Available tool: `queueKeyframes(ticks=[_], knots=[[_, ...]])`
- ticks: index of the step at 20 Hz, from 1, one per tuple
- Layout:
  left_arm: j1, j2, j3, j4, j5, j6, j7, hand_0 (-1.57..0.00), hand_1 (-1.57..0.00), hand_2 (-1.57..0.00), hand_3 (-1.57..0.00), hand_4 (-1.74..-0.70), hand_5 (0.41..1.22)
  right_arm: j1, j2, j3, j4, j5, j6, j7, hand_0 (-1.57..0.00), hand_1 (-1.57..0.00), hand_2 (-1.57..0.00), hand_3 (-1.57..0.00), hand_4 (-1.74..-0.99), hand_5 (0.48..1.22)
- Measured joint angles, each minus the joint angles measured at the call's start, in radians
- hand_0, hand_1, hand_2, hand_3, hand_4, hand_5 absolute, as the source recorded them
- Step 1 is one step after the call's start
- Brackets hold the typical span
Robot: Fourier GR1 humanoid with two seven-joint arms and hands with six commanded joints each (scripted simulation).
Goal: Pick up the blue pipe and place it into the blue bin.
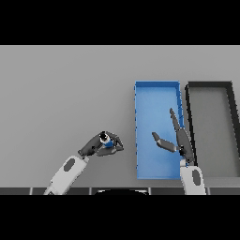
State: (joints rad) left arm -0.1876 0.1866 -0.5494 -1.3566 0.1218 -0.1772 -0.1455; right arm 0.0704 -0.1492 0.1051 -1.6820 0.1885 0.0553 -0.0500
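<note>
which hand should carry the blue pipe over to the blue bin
Left. The left hand already has its fingers curled round the blue pipe, just left of the blue bin. The right hand hangs open over the bin, holding nothing.

Pipe [107,141] in left hand [96,146], left of two side-by-side bins [137,131].

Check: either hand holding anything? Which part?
Left hand is curled round the blue pipe; the exact grip spot is hidden. Right hand is open over the blue bin, holding nothing.
</note>
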Motion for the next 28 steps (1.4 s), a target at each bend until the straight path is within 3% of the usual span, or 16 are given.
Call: queueKeyframes(ticks=[2,5,12,20,25,28], knots=[[-0.006,0.004,-0.012,-0.015,-0.012,0.014,0.033,-1.33,-1.38,-1.40,-1.37,-1.56,1.148,-0.018,-0.009,-0.009,0.002,-0.008,0.004,0.012,0.00,0.00,0.00,0.00,-1.176,0.559],[0.019,0.005,-0.031,-0.027,-0.037,0.031,-0.031,-1.45,-1.47,-1.49,-1.47,-1.51,1.183,-0.009,-0.014,-0.012,0.012,-0.020,0.018,0.005,0.00,0.00,0.00,0.00,-1.171,0.558],[-0.008,-0.050,-0.015,-0.125,-0.047,0.049,-0.077,-1.55,-1.55,-1.55,-1.55,-1.48,1.213,-0.015,-0.007,0.004,0.012,0.017,0.000,0.000,0.00,0.00,0.00,0.00,-1.138,0.552],[-0.066,-0.066,0.005,-0.208,-0.049,0.009,0.049,-1.57,-1.57,-1.57,-1.57,-1.47,1.220,-0.014,-0.023,-0.005,0.007,0.015,0.003,0.006,0.00,0.00,0.00,0.00,-1.124,0.574],[-0.050,-0.075,0.009,-0.219,-0.069,-0.021,0.063,-1.57,-1.57,-1.57,-1.57,-1.47,1.220,-0.005,-0.015,-0.004,0.009,0.030,-0.017,-0.027,0.00,0.00,0.00,0.00,-1.123,0.578],[-0.045,-0.088,0.013,-0.228,-0.080,-0.029,0.083,-1.57,-1.57,-1.57,-1.57,-1.47,1.220,-0.014,-0.018,-0.011,0.010,0.022,-0.016,-0.014,0.00,0.00,0.00,0.00,-1.185,0.578]])
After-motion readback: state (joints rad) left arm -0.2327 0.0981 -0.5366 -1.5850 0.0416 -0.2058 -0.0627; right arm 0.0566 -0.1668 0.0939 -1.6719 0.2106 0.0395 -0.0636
